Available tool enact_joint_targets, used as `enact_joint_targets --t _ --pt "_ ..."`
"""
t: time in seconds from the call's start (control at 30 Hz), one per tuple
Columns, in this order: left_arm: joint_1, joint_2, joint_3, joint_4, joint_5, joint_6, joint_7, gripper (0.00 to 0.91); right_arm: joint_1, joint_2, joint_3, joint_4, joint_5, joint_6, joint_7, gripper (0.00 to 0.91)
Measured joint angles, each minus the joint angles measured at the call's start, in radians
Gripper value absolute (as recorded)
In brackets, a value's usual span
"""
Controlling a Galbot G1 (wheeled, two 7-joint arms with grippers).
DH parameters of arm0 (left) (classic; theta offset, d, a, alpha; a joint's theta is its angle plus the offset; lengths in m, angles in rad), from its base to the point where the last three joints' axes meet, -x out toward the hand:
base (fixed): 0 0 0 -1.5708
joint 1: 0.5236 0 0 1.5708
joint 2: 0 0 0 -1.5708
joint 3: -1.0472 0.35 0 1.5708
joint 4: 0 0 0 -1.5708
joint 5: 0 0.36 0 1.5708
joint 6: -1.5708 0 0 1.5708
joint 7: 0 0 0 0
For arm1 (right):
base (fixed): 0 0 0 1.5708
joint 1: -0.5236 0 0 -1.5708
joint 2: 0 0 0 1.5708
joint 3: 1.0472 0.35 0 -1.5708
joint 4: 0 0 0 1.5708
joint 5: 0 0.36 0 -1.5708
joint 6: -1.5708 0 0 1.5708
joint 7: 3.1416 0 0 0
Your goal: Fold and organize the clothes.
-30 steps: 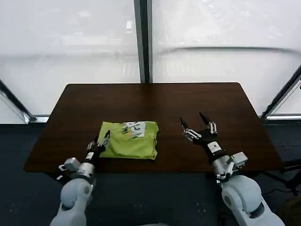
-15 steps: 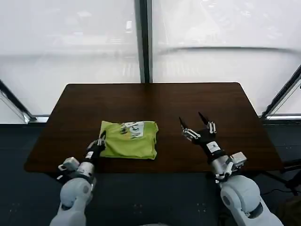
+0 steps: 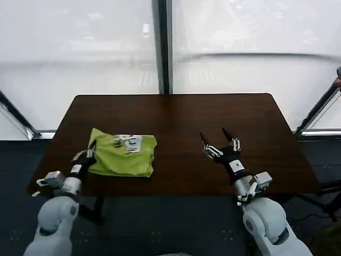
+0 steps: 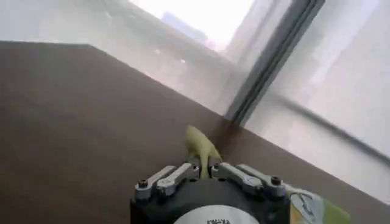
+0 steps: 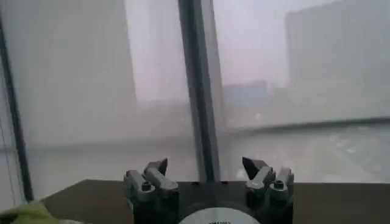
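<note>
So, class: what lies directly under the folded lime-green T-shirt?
The folded lime-green T-shirt rests on the dark brown wooden table, with the left tool shut on its near-left edge. Whatever lies between its folded layers or beneath it stays covered.

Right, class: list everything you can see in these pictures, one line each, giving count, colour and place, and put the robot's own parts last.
T-shirt: one, lime yellow-green with a small white printed mark, folded, on the left part of the table near its front edge.
Table: one, dark brown wood, in front of the robot.
Window frame post: one, dark, upright behind the table's far edge.
Left gripper: one, black and silver, shut on the T-shirt's left edge.
Right gripper: one, black and silver, open, above the table's right half, holding nothing.
</note>
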Motion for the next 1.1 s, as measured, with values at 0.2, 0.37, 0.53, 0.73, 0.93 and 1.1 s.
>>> enact_joint_targets --t 0.2,0.37,0.53,0.73,0.93,1.1 --pt "0.017 0.111 -0.098 -0.038 0.024 0.006 -0.004 0.000 0.022 0.026 -0.027 -0.028 -0.009 0.005 0.002 0.878" --pt "0.043 0.233 -0.216 -0.072 0.049 0.013 -0.008 0.000 0.042 0.045 -0.041 -0.050 -0.010 0.008 0.005 0.878" --pt "0.042 0.296 -0.290 -0.138 0.031 0.064 -0.045 0.000 0.037 0.058 -0.034 -0.058 -0.011 0.011 0.005 0.878" --pt "0.017 0.254 -0.199 -0.223 0.016 0.125 -0.109 0.000 0.006 0.062 -0.011 -0.038 -0.022 0.010 0.008 0.878" --pt "-0.024 0.125 0.018 -0.168 0.109 0.116 -0.113 0.000 -0.046 0.073 0.024 -0.002 -0.032 0.005 0.011 0.878" --pt "-0.041 0.010 0.173 -0.085 0.160 0.115 -0.115 0.000 -0.069 0.070 0.039 0.013 -0.034 -0.013 0.009 0.878"
